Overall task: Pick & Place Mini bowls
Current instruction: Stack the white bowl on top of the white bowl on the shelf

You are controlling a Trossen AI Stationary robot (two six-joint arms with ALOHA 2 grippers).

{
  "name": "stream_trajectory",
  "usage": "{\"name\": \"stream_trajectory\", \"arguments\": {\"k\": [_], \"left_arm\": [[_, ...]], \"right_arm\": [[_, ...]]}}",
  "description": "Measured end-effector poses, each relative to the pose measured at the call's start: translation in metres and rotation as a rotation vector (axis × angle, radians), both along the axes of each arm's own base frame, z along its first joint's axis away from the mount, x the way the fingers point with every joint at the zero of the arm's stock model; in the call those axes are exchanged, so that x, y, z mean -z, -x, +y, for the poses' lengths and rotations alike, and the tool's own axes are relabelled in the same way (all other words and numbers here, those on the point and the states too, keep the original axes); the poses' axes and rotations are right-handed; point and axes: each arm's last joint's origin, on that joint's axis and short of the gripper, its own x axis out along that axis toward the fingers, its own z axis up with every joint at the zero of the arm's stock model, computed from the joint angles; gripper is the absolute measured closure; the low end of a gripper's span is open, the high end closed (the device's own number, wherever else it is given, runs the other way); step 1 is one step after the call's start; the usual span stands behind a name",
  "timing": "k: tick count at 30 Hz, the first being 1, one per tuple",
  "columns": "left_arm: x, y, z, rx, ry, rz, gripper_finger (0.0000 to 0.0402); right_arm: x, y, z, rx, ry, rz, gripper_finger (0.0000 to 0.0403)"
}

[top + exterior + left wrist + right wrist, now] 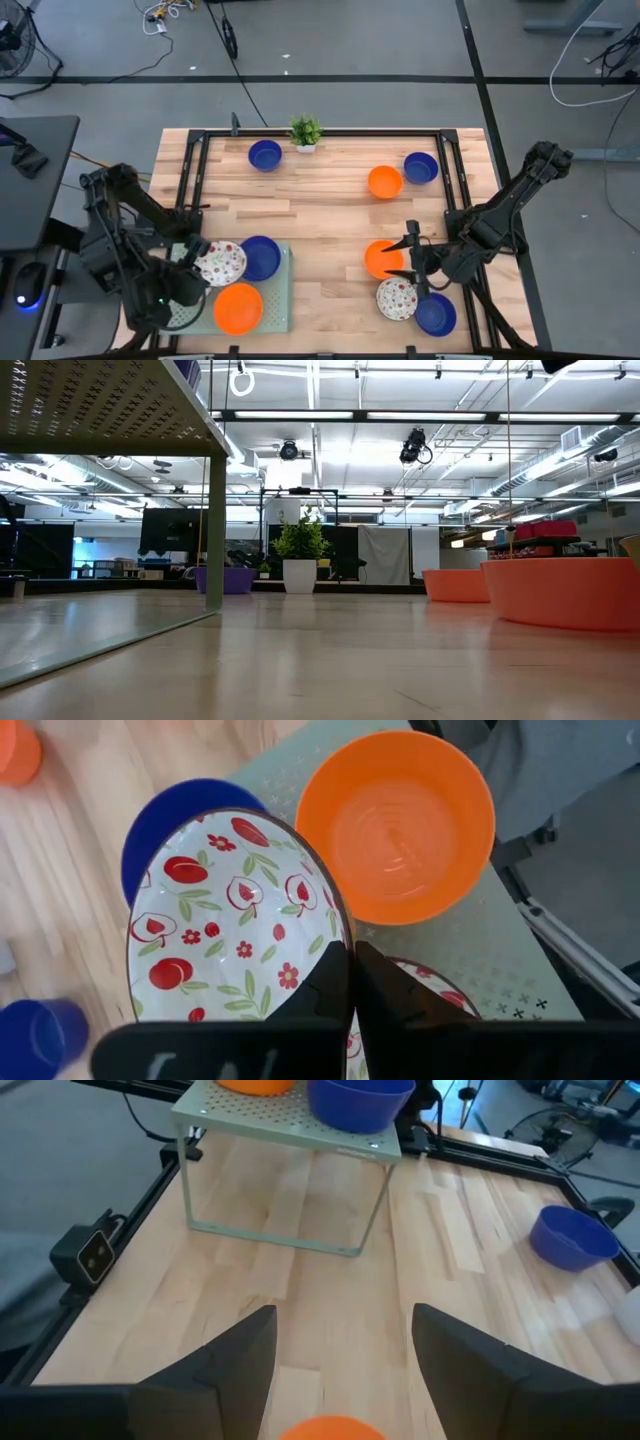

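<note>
Right up against the left wrist camera, the left gripper [350, 982] has its two dark fingers pinched narrow on the rim of a white mini bowl with a red fruit-and-leaf pattern [232, 915]. That bowl is over the pale green perforated tray [283, 300] at the table's front left, overlapping a solid dark blue mini bowl [261, 257]. Just beside them on the tray is a solid orange mini bowl [238, 307], and a second patterned bowl [425, 988] peeks out under the fingers.

Over on the right, the right gripper [415, 262] hangs partly open with nothing in it, right by another orange mini bowl [381, 259]. Near the front edge there's a speckled white bowl [397, 298] touching a blue one [436, 314].

Further back: an orange bowl [385, 182] beside a blue bowl [420, 167], a lone blue bowl [265, 155], and a small potted green plant [305, 131].
</note>
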Motion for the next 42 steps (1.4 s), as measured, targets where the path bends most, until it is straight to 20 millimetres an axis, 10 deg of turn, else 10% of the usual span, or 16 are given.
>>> {"name": "stream_trajectory", "arguments": {"k": [42], "left_arm": [[0.004,0.04,-0.025,-0.148,0.174,0.069,0.0395]], "right_arm": [[0.022,0.0,-0.001,-0.022,-0.01,-0.034,0.0167]]}}
